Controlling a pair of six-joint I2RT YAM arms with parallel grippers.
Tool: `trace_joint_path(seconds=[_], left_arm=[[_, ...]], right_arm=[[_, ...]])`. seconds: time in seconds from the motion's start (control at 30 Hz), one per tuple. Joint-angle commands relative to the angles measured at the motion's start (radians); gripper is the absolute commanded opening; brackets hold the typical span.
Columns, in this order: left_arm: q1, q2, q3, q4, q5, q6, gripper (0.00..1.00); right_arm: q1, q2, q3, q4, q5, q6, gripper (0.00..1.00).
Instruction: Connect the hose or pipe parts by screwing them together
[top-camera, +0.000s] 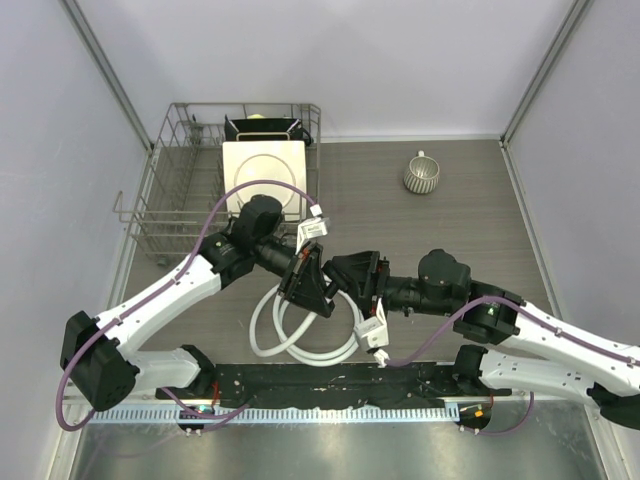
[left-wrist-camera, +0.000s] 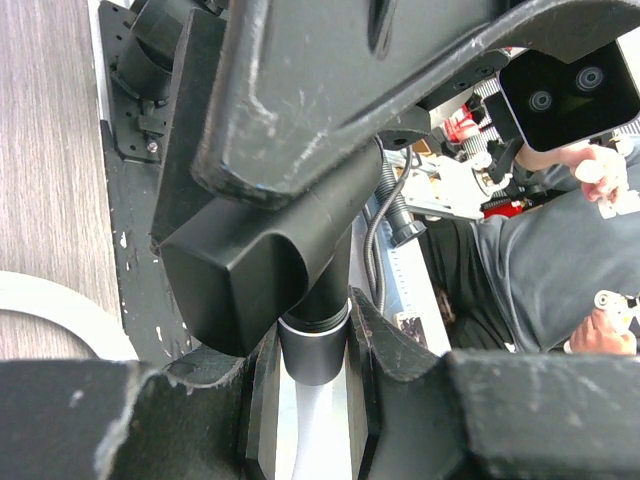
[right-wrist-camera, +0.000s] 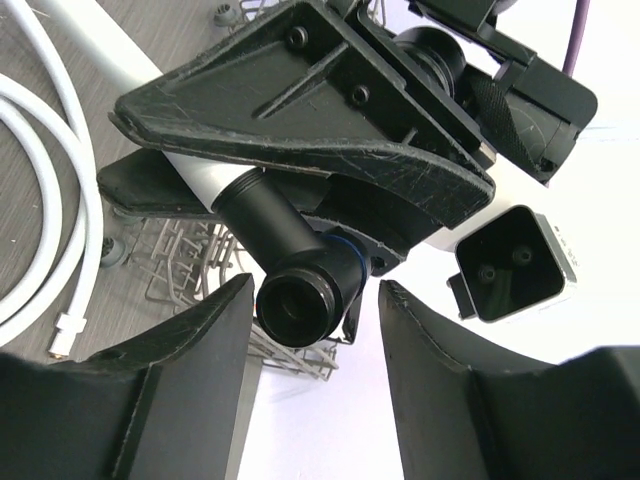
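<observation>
The white hose (top-camera: 300, 352) lies in loops on the table in front of both grippers. My left gripper (top-camera: 308, 283) is shut on the hose's end connector (left-wrist-camera: 313, 355), a dark sleeve with white hose below it. The black T-shaped fitting (left-wrist-camera: 240, 280) sits on top of that connector. In the right wrist view the fitting's open round end (right-wrist-camera: 295, 300) sticks out between my right gripper's (right-wrist-camera: 315, 290) fingers, which stand open with a clear gap on the right side. My left gripper's fingers (right-wrist-camera: 300, 110) fill the top of that view. Hose loops (right-wrist-camera: 45, 190) lie at its left.
A wire dish rack (top-camera: 170, 200) with a white plate (top-camera: 262, 175) stands at the back left. A ribbed mug (top-camera: 421, 174) sits at the back right. A black rail (top-camera: 330, 385) runs along the near edge. A person (left-wrist-camera: 540, 250) sits beyond the table's front.
</observation>
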Motion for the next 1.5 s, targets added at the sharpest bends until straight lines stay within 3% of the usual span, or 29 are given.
trace_joint_path(seconds=[0.0,0.2,0.33,0.4,0.43,0.53,0.63,0.8,0.87,0.93,1.23,1.47], left_arm=[[0.005,-0.013,0.012,0.068,0.075,-0.017,0.00],[0.003,0.010,0.004,0.107,0.090,-0.064,0.00],[0.003,0.017,0.006,0.113,0.092,-0.069,0.00],[0.003,0.020,0.006,0.119,0.093,-0.069,0.00],[0.003,0.021,0.006,0.116,0.093,-0.070,0.00],[0.005,0.018,0.002,0.116,0.092,-0.061,0.00],[0.006,0.015,0.019,0.053,0.052,0.023,0.00],[0.005,0.055,0.128,-0.318,-0.221,0.316,0.00],[-0.004,0.061,0.150,-0.329,-0.360,0.334,0.00],[-0.015,0.035,0.142,-0.291,-0.473,0.339,0.00],[-0.032,-0.103,0.010,-0.025,-0.718,0.310,0.00],[-0.095,-0.249,-0.131,0.163,-0.827,0.403,0.00]], right_arm=[[0.009,0.005,0.070,-0.036,-0.060,-0.035,0.59],[0.038,0.002,0.084,-0.108,-0.045,-0.061,0.71],[0.058,0.020,0.102,-0.143,-0.013,-0.086,0.68],[0.059,0.030,0.105,-0.140,-0.008,-0.089,0.60],[0.059,0.031,0.109,-0.134,-0.007,-0.089,0.44],[0.061,0.037,0.105,-0.134,0.013,-0.077,0.17],[0.061,0.039,0.115,-0.166,0.021,-0.032,0.01],[0.064,0.057,0.193,-0.298,-0.034,0.237,0.01],[0.062,0.063,0.210,-0.312,-0.077,0.317,0.01],[0.062,0.068,0.213,-0.286,-0.088,0.469,0.01],[0.061,0.175,0.265,-0.213,0.038,1.122,0.01],[0.055,0.125,0.132,0.002,0.016,1.447,0.01]])
